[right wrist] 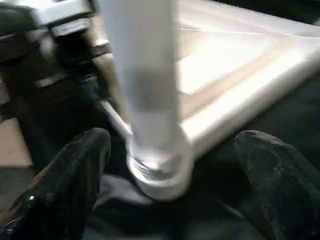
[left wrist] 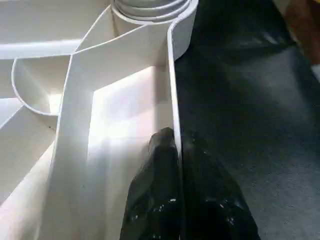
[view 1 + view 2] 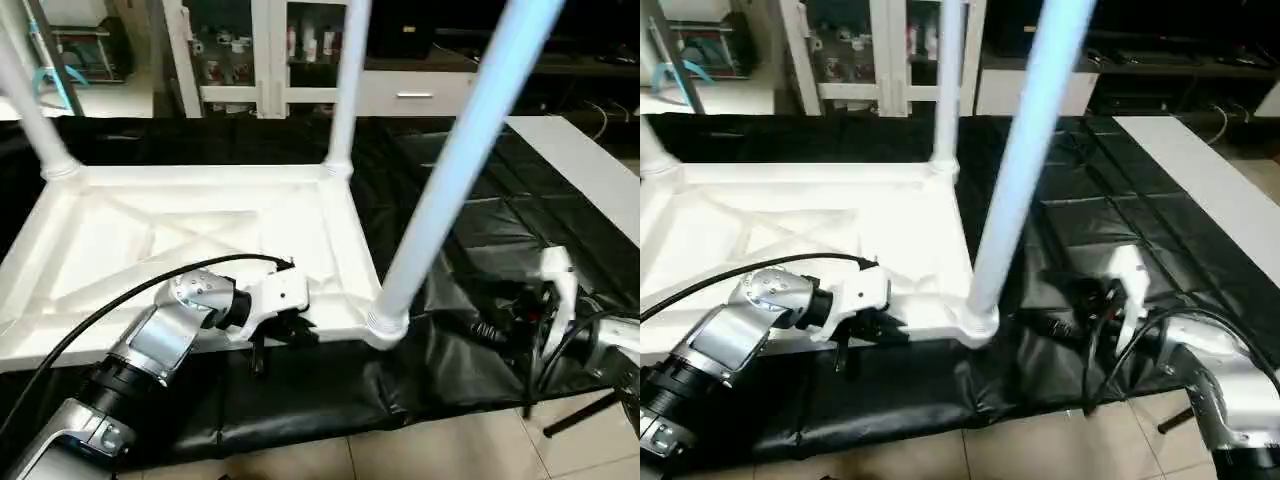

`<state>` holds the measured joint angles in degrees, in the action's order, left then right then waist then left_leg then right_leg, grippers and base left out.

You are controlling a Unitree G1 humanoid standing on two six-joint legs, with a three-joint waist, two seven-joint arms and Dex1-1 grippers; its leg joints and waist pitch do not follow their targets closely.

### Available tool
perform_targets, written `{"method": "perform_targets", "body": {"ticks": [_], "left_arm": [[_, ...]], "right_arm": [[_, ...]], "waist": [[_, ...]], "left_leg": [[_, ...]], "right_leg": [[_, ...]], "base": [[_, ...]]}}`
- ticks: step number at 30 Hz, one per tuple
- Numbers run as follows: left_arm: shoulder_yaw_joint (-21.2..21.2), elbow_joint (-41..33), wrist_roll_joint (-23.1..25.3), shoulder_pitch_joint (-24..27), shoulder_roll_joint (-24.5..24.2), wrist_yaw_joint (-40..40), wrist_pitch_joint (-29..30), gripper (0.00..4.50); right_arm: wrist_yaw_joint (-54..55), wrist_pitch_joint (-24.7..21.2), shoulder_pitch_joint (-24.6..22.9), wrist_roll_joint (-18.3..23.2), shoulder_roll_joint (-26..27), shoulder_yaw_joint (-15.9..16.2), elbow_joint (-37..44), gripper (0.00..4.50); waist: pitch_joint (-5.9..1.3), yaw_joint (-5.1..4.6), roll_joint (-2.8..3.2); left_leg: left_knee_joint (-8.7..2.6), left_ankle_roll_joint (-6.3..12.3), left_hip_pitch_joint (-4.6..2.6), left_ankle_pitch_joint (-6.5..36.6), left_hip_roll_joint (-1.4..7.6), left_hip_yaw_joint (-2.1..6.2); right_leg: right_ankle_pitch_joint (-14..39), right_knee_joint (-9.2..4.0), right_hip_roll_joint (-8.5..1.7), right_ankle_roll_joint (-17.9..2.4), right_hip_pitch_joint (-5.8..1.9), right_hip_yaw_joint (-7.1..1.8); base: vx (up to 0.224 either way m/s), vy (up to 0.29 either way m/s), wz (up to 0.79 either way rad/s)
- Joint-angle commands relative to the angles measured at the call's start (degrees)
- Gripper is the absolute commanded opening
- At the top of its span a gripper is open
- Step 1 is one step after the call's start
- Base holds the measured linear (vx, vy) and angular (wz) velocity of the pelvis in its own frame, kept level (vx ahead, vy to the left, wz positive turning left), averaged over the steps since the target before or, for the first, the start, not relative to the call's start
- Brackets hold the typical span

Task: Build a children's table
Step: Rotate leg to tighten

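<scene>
The children's table (image 3: 150, 240) lies upside down on the black cloth, its X-ribbed underside facing up and its white tube legs standing upright. My left gripper (image 2: 175, 137) is shut on the thin near rim (image 2: 172, 75) of the top, close to the near right corner socket. From that socket rises the near right leg (image 3: 450, 170). My right gripper (image 1: 172, 142) is open, its two black fingers (image 1: 75, 170) spread wide on either side of that leg's base and a little short of it, touching nothing. In the head views it sits to the right of the corner (image 3: 1065, 320).
The black cloth (image 3: 460, 210) covers the work table, whose front edge runs just below my arms, with tiled floor (image 3: 420, 450) beyond. A white board (image 3: 590, 170) lies at the far right. White cabinets (image 3: 260, 60) stand behind. Cables trail along both forearms.
</scene>
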<state>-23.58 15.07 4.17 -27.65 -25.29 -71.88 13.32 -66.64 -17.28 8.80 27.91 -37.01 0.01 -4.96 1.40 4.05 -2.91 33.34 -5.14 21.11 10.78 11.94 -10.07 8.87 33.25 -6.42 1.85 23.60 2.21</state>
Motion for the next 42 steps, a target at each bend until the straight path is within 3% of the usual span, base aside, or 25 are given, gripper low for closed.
{"method": "perform_targets", "body": {"ticks": [1, 8, 14, 24, 35, 42], "left_arm": [[-3.0, -0.7, -2.1, 0.0, 1.5, -3.0, -2.1, 0.04], [-3.0, 1.3, -1.9, -1.3, 2.3, -3.6, -2.9, 0.04], [-2.9, 2.3, -1.4, -1.6, 2.6, -2.8, -3.4, 0.04], [-2.6, 5.3, -0.7, -3.3, 3.1, -2.0, -4.7, 0.00], [-2.7, 6.8, -0.5, -3.8, 2.8, -2.2, -5.7, 0.00], [-2.6, 7.5, -0.3, -4.0, 2.5, -2.7, -5.9, 0.00]], "right_arm": [[-2.6, 1.0, 1.6, -1.9, -1.4, 2.3, 0.1, 4.34], [-5.3, 8.0, 9.3, -9.5, 1.2, 7.6, -10.0, 4.34], [-8.6, 8.9, 12.1, -10.1, 2.2, 10.4, -13.0, 4.34], [-11.6, 13.9, 14.7, -12.8, 5.1, 12.7, -19.9, 3.29], [-14.6, 15.3, 16.0, -13.5, 6.1, 13.3, -23.1, 2.31], [-16.0, 16.4, 16.2, -14.3, 6.5, 14.0, -25.2, 2.04]], "waist": [[-2.53, -0.24, -1.18], [-2.61, 0.54, -1.52], [-2.62, 0.79, -1.95], [-2.40, 0.58, -1.73], [-2.45, 0.61, -1.74], [-2.38, 0.62, -1.63]], "left_leg": [[-4.02, 4.06, -0.32, 13.5, 1.00, -0.59], [-3.84, 3.12, -0.60, 13.2, 0.95, -0.77], [-3.75, 3.95, -0.34, 12.4, 0.91, -0.74], [-3.98, 1.93, -0.44, 18.0, 0.91, -0.46], [-4.03, 2.32, -0.26, 17.0, 0.95, -0.44], [-4.11, 2.11, -0.35, 18.2, 0.97, -0.41]], "right_leg": [[18.2, -3.31, -0.74, -10.1, -2.07, -0.85], [16.8, -3.06, -0.78, -10.6, -1.84, -0.93], [15.9, -2.82, -0.88, -11.0, -2.14, -0.89], [23.3, -3.45, -1.08, -9.4, -1.66, -0.88], [20.5, -3.12, -0.98, -10.5, -1.84, -0.85], [21.6, -3.25, -1.01, -10.5, -1.77, -0.83]], "base": [[0.000, 0.000, 0.00], [0.000, 0.000, 0.00], [0.000, 0.000, 0.00], [0.000, 0.000, 0.00], [0.000, 0.000, 0.00], [0.000, 0.000, 0.00]]}}
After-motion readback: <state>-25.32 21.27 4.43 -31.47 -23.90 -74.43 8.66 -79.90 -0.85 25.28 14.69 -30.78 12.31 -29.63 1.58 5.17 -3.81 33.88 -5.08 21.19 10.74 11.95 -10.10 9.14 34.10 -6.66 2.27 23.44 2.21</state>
